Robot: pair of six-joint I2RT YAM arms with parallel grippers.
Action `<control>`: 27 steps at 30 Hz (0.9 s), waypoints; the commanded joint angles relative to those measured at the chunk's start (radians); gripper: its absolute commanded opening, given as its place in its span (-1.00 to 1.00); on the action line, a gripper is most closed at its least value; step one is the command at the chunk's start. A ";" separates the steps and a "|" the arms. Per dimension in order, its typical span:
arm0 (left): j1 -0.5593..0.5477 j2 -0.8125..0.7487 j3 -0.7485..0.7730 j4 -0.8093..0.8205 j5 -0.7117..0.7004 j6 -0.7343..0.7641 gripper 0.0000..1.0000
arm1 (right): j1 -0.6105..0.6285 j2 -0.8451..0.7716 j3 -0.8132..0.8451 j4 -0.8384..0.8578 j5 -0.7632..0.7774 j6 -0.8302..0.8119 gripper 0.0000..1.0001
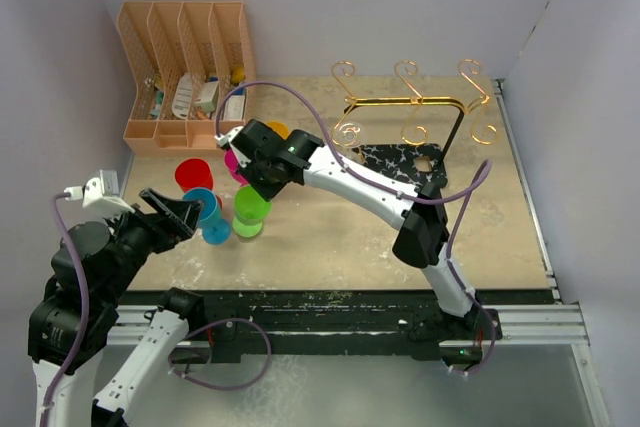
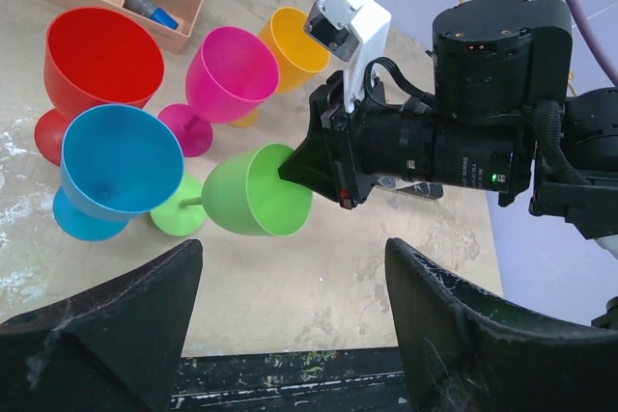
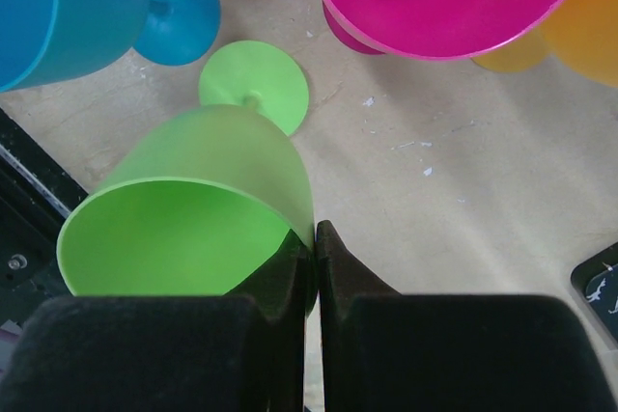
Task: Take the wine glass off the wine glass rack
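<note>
The gold wire wine glass rack (image 1: 415,102) stands at the back right on its black marbled base (image 1: 395,162), with nothing on its curled hooks. My right gripper (image 3: 316,229) is shut on the rim of a green wine glass (image 3: 208,190), one finger inside the bowl and one outside. The green wine glass (image 2: 253,190) is tilted over, its foot (image 2: 179,217) low by the table beside a blue glass (image 2: 118,156). My left gripper (image 2: 293,248) is open and holds nothing, to the left of the green wine glass (image 1: 250,209).
Red (image 1: 193,175), blue (image 1: 208,215), pink (image 1: 237,162) and orange (image 1: 277,131) glasses stand close around the green one. An orange slotted organiser (image 1: 185,72) sits at the back left. The table's front edge (image 1: 340,297) runs nearer to me than my left fingers.
</note>
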 commanded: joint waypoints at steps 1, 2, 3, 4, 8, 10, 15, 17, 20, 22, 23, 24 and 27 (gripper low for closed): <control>-0.003 -0.010 -0.001 0.027 0.004 -0.010 0.58 | -0.003 -0.010 0.054 -0.002 -0.008 -0.014 -0.84; -0.003 -0.011 -0.002 0.027 0.003 -0.010 0.58 | -0.003 -0.010 0.054 0.001 -0.009 -0.015 -0.79; -0.002 -0.012 -0.001 0.026 0.002 -0.010 0.58 | -0.003 -0.011 0.054 0.005 -0.009 -0.016 -0.74; -0.002 -0.012 0.000 0.026 0.001 -0.010 0.58 | -0.003 -0.012 0.052 0.009 -0.009 -0.015 -0.72; -0.003 -0.014 0.001 0.023 0.000 -0.010 0.58 | -0.004 -0.040 0.029 0.039 -0.027 -0.016 -0.66; -0.003 -0.016 0.001 0.021 -0.001 -0.011 0.58 | -0.004 -0.060 0.012 0.058 -0.050 -0.018 -0.59; -0.003 -0.022 0.003 0.015 -0.001 -0.018 0.58 | -0.004 -0.106 -0.007 0.080 -0.021 -0.014 -0.42; -0.003 -0.024 0.004 0.013 -0.003 -0.022 0.57 | -0.004 -0.145 -0.021 0.100 -0.007 -0.010 -0.39; -0.003 -0.023 0.006 0.014 -0.003 -0.024 0.57 | -0.003 -0.223 -0.061 0.146 0.007 -0.006 -0.37; -0.003 -0.022 0.007 0.013 -0.004 -0.021 0.57 | -0.005 -0.280 -0.094 0.178 0.013 -0.003 -0.36; -0.003 -0.022 0.006 0.013 -0.005 -0.019 0.57 | -0.004 -0.311 -0.108 0.192 0.021 0.002 -0.35; -0.002 -0.021 0.006 0.012 -0.008 -0.017 0.57 | -0.004 -0.337 -0.121 0.205 0.031 0.010 -0.34; -0.003 -0.017 0.005 0.014 -0.012 -0.014 0.57 | -0.013 -0.428 -0.148 0.237 0.070 0.052 -0.16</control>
